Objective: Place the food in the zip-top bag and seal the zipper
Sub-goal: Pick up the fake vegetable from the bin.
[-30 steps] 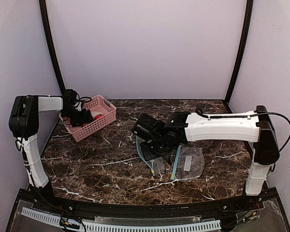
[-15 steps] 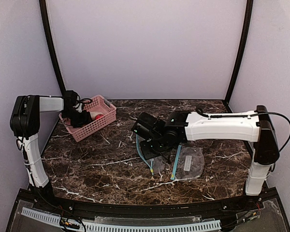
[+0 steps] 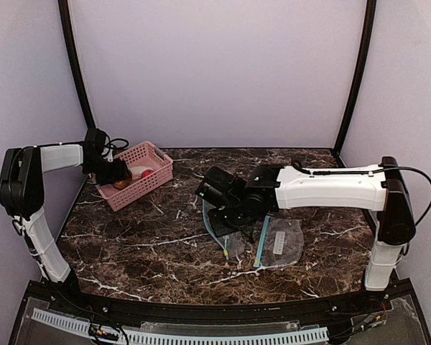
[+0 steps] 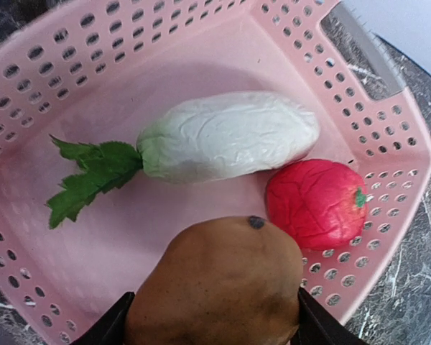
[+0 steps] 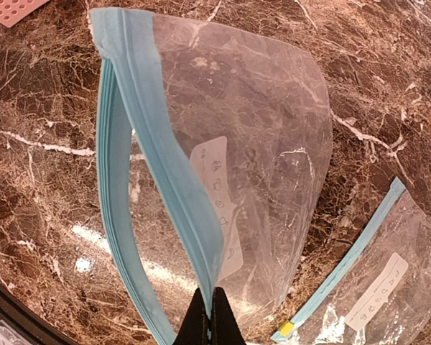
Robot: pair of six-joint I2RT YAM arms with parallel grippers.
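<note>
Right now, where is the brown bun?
On the far left of the top view, the brown bun sits between the fingers of the left gripper, over the pink basket, beside the red ball.

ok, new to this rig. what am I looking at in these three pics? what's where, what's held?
Two robot arms are bolted at the near edge of a marble table, each ending in a two-finger gripper. The wide picture comes from a fixed camera above and behind them: left arm on the left, right arm on the right. The other two come from cameras on the wrists. The left wrist view looks into a pink basket holding a whitish piece with a green sprig at its end, and a red ball. The left gripper grips a brown bun over the basket. The right wrist view shows the right gripper pinching the blue zipper strip of a clear zip-top bag, its mouth gaping. A second bag lies flat beside it.
</note>
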